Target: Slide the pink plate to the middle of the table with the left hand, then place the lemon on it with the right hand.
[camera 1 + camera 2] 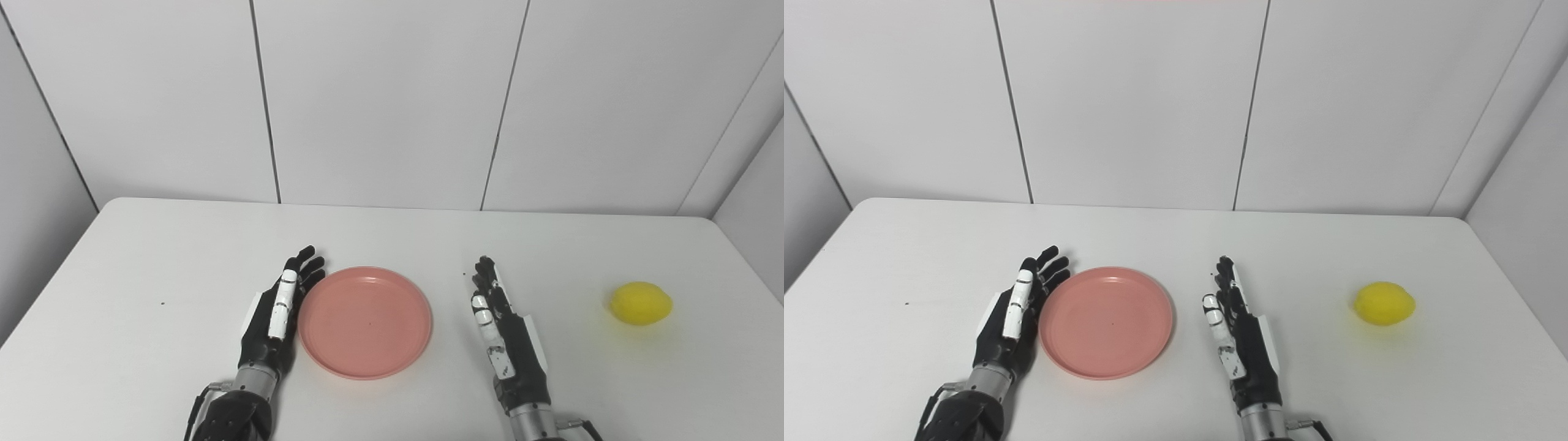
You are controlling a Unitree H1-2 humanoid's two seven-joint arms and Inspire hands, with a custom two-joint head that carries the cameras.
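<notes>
Left hand (275, 318) stands on edge with fingers straight and apart, holding nothing, its palm side against the rim of the pink plate (365, 321) just to its right. I want to keep that flat palm low on the rim and push gently sideways so the plate slides without tipping. Right hand (505, 334) waits open and empty, with the lemon (640, 302) well off to its right.
</notes>
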